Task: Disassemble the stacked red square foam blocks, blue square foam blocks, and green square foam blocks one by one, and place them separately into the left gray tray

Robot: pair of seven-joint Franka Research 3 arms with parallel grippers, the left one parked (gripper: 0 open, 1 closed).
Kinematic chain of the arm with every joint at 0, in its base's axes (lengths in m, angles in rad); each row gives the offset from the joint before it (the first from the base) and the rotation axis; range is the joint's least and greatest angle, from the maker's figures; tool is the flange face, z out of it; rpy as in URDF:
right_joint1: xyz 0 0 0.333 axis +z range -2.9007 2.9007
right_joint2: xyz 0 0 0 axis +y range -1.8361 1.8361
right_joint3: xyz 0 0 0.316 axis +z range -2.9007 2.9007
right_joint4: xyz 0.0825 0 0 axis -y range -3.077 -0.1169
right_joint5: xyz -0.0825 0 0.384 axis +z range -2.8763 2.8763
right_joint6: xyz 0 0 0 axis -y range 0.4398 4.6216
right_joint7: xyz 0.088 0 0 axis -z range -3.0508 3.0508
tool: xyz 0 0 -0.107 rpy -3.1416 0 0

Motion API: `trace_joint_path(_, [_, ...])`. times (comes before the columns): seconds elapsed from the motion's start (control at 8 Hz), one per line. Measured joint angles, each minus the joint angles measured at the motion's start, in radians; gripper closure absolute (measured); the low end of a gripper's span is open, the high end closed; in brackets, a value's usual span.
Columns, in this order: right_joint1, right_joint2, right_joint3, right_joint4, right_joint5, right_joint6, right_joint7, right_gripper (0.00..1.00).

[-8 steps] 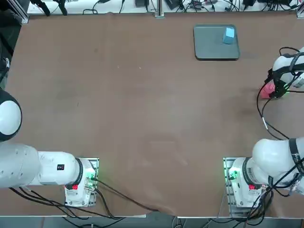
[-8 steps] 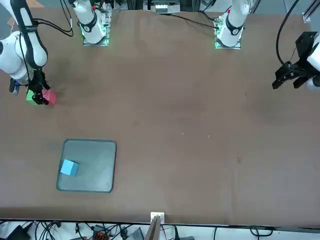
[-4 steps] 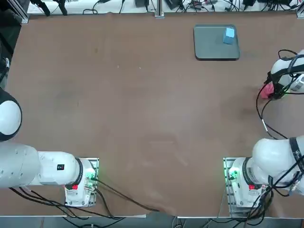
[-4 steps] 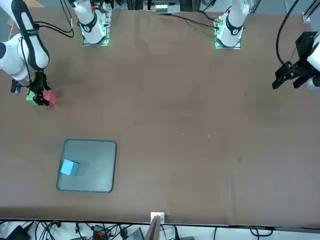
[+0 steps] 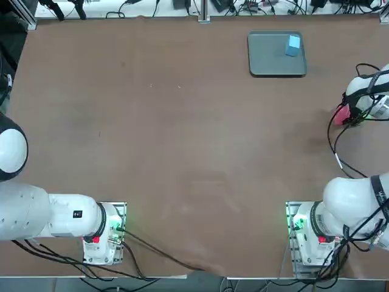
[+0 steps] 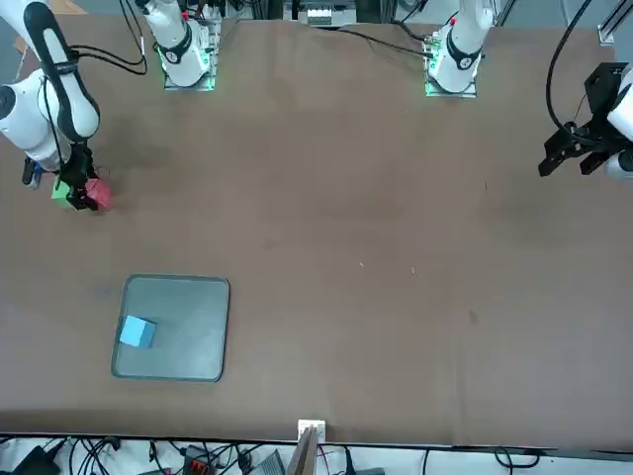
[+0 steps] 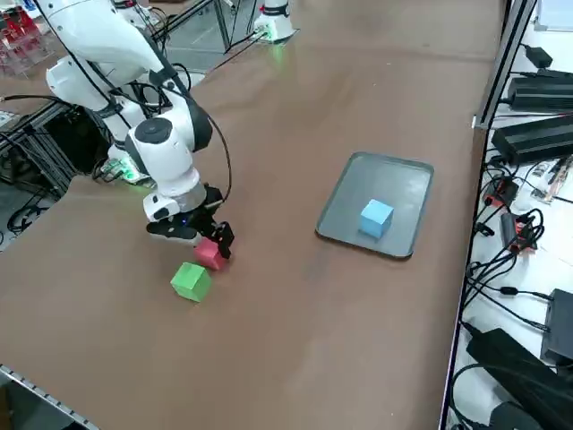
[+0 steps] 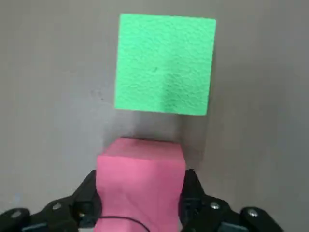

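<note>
The right gripper [image 8: 141,203] is clamped on the red cube [image 8: 141,181], one finger pressed flat on each of two opposite faces, which is the sensible hold for soft foam: squeezing across parallel sides keeps the cube from twisting out. The wrist view shows the red cube filling the gap between the fingers, with the green cube [image 8: 165,64] lying apart from it on the bare table [image 5: 182,134], a strip of table showing between the two. From the side view the red cube [image 7: 209,253] sits low, at or barely off the table; I cannot tell which. Taking the tray [image 5: 267,61] as the landmark: the blue cube [image 5: 293,44] lies inside it, near its far corner on the robot's right, so that first block looks delivered. The red and green cubes are well away from the tray, nearer the robot and off to its right, close to the table's right edge, with the green cube [image 7: 191,280] just beyond the red one on the side away from the tray. Blue's corner spot leaves most of the tray floor free, which suits placing the blocks separately. My reading is that the red cube is gripped and due to be lifted and carried to the tray, with green left for last
</note>
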Motion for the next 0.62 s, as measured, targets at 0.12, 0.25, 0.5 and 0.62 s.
trace_joint_path(0.12, [0.001,-0.024,0.008,0.014,-0.001,-0.056,-0.005,0.23])
trace_joint_path(0.25, [0.006,-0.067,0.021,0.044,-0.006,-0.162,-0.034,0.24])
trace_joint_path(0.5, [0.064,-0.173,0.054,0.133,-0.01,-0.414,-0.176,0.24])
trace_joint_path(0.62, [0.123,-0.213,0.064,0.178,-0.009,-0.502,-0.267,0.24])
